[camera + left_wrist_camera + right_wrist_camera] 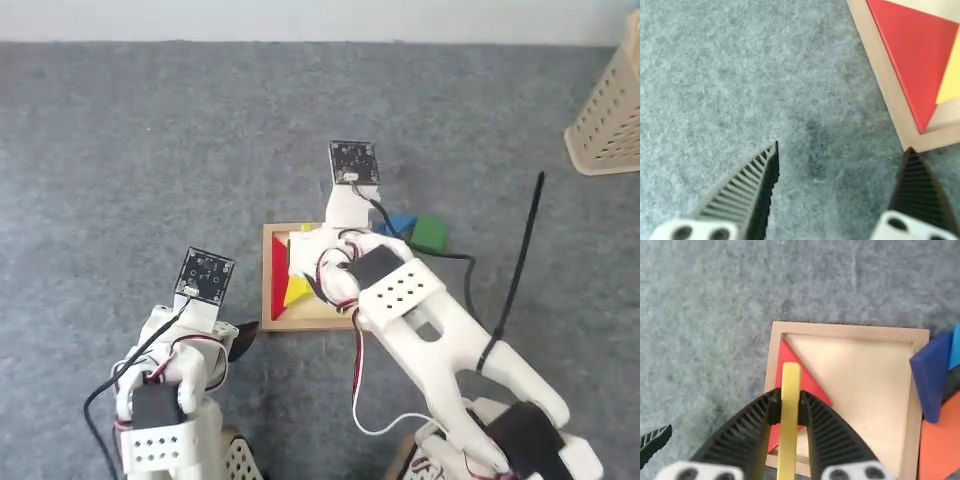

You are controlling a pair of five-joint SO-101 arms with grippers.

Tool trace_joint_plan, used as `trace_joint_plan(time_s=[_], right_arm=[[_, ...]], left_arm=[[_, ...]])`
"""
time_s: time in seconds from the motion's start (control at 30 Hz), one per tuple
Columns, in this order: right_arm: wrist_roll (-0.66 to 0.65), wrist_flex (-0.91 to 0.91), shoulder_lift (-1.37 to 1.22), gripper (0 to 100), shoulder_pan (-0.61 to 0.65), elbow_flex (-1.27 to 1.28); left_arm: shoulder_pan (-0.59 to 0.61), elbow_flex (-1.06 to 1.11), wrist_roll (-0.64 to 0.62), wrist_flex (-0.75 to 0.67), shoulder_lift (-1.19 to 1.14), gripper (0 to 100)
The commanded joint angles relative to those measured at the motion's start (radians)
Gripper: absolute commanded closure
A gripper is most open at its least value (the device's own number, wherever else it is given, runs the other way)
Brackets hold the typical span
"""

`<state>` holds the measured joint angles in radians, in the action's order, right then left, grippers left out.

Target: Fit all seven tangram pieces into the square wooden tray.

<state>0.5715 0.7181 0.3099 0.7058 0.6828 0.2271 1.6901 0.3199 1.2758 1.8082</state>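
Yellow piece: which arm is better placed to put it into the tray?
Right. The right gripper holds the yellow piece above the tray, by the red triangle. The left gripper is open over the carpet outside the tray, empty.

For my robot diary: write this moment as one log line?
right gripper: shut on yellow piece, over tray | left gripper: open, beside tray | red triangle: in tray
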Motion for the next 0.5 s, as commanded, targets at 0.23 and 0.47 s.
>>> trace_joint_plan(time_s=[0.23, 0.47], right_arm=[[-0.058, -0.028, 0.061, 99.2, -0.002, 0.058], [-0.474, -0.018, 0.061, 99.2, -0.004, 0.041]], left_arm=[[-0.005, -0.005, 0.005, 0.0, 0.014, 65], [-0.005, -0.005, 0.005, 0.0, 0.014, 65]])
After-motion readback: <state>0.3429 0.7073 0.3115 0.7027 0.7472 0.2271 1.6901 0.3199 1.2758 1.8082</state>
